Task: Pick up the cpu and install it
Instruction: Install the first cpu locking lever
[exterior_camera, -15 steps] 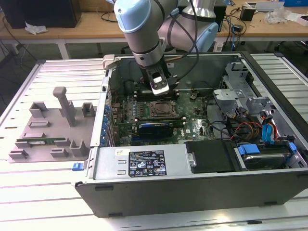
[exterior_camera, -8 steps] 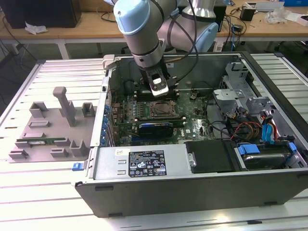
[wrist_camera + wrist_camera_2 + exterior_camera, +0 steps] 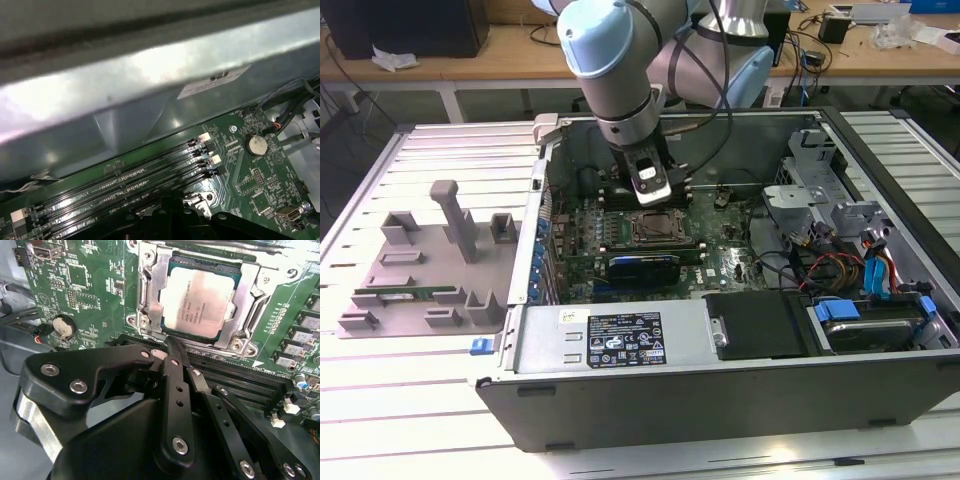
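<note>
- Exterior view: open computer case (image 3: 620, 345) lying on a ribbed metal table (image 3: 410, 400), grey fixture tray (image 3: 420, 270) at the exterior view's left, wooden benches (image 3: 470, 65) behind; gripper (image 3: 652, 190) lowered inside the case above the socket (image 3: 658, 228).
- Second wrist view: cpu (image 3: 200, 302) seated in the socket frame (image 3: 147, 295) on the green motherboard (image 3: 85, 285); fingers (image 3: 175, 365) drawn together just beside it, grasping nothing.
- First wrist view: memory slots (image 3: 125, 180), coin battery (image 3: 257, 145), case wall (image 3: 125, 90) above the board.
</note>
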`<action>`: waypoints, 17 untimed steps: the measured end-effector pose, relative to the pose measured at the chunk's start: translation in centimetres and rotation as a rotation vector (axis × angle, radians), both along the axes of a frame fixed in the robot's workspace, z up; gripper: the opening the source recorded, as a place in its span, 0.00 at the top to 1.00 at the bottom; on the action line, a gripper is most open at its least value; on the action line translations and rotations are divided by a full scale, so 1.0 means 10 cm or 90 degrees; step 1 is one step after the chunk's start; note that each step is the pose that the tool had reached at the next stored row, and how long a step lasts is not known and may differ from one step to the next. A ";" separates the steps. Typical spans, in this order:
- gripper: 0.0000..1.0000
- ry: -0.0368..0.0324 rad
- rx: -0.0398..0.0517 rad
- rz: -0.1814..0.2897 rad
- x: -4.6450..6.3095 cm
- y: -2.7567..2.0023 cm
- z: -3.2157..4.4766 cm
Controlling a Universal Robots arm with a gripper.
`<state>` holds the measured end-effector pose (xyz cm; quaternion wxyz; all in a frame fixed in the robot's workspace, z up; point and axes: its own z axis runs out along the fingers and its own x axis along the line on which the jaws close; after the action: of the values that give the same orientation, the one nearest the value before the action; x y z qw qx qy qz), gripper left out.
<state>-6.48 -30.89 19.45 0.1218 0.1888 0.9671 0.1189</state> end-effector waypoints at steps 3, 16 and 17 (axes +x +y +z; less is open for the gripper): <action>0.89 0.0002 0.0004 0.000 0.01 -0.005 -0.008; 0.89 0.0000 -0.0538 -0.002 0.01 -0.004 0.107; 0.89 0.0000 -0.0636 -0.002 0.01 -0.004 0.111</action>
<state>-6.37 -30.93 20.56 0.1313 0.1843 0.9715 0.0702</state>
